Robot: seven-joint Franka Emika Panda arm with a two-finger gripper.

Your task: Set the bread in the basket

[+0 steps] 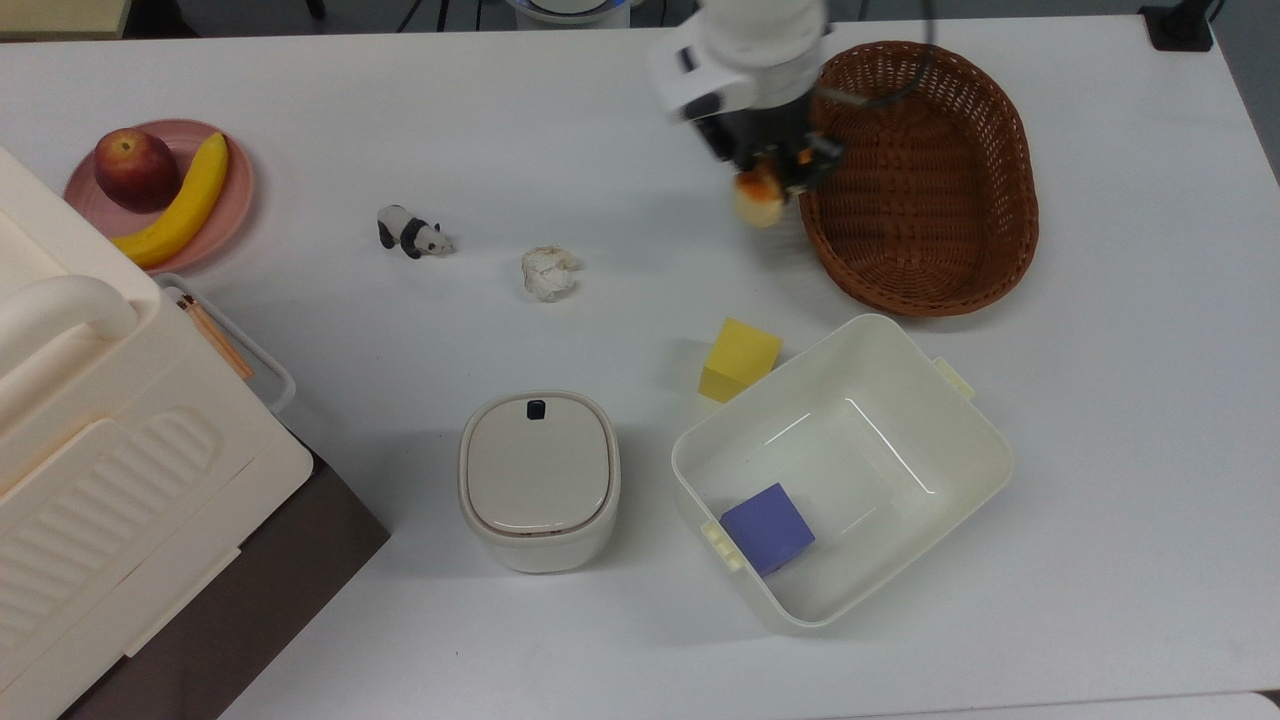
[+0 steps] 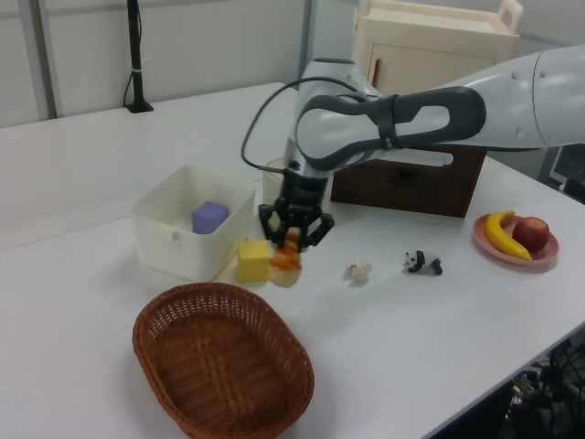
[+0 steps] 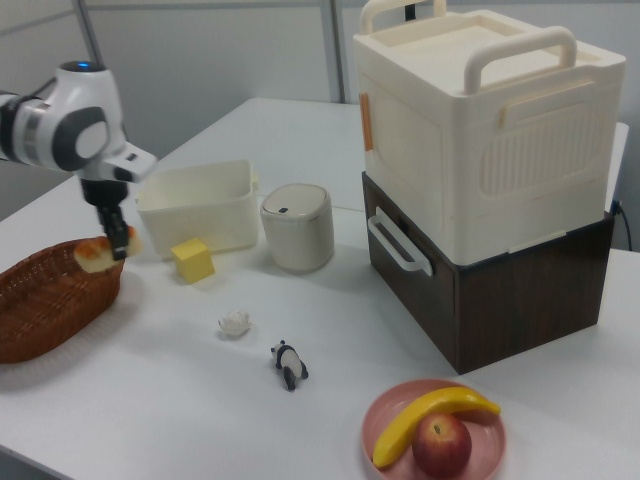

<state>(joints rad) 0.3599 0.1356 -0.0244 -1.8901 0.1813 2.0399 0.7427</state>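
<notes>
In the top view, the gripper (image 1: 768, 172) is pinching the bread (image 1: 758, 203) off the table, just at the basket (image 1: 925, 260) rim's left edge. In the left view, the arm has risen, the loaf dangling above the table beyond the basket (image 2: 174, 384); the white tub (image 2: 164, 240) is holding a purple cube (image 2: 209, 217). In the right view, the bread (image 3: 97, 254) is hanging over the basket's (image 3: 40, 320) far rim.

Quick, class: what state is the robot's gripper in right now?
Gripper: shut on the bread, held in the air beside the basket rim.

Woven wicker basket (image 1: 920, 175) — rough, brown; glossy-topped bread (image 1: 757, 203); smooth cream plastic tub (image 1: 840, 470); crumpled paper ball (image 1: 548, 272) — on a matt white table (image 1: 1100, 400).
</notes>
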